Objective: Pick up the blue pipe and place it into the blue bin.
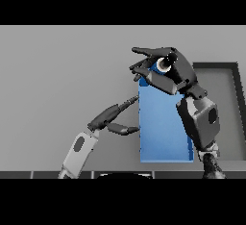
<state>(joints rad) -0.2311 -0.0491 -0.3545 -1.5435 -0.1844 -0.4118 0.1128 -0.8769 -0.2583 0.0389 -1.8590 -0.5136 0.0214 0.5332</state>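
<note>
I see my right hand (pixel 166 70) curled round the blue pipe (pixel 163 64), whose pale open end peeks out between the fingers. Directly under that hand sits the blue bin (pixel 161 123), with the pipe held over its far end. My left hand (pixel 108 117) is relaxed, fingers straight, its tips against the bin's near-side wall. Beyond my right forearm lies a dark grey tray (pixel 226 108).
</note>
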